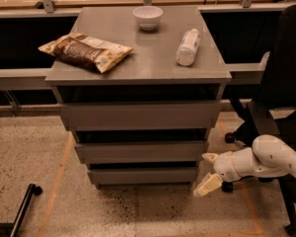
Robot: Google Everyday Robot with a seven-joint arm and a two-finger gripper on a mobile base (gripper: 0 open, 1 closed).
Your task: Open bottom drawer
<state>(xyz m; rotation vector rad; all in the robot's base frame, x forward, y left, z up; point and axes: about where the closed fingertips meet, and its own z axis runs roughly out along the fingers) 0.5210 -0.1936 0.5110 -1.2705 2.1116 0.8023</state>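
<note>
My gripper (208,172) hangs just off the lower right corner of the grey cabinet (153,53), fingers (207,185) spread and empty. The bottom drawer (143,175) has a flat, handleless front, so I judge a fingertip could slip off its right edge or catch the middle drawer (140,151) instead. The bottom drawer looks shut in the cabinet's lowest tier, front facing the camera, long axis running left-right along the cabinet's front.

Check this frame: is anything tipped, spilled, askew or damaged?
Only the bottle stands out: it lies on its side on the cabinet top, near the right edge. Nothing has spilled. The bag lies flat and the bowl is upright. The gripper, open, hangs low beside the bottom drawer, at its right end.
</note>
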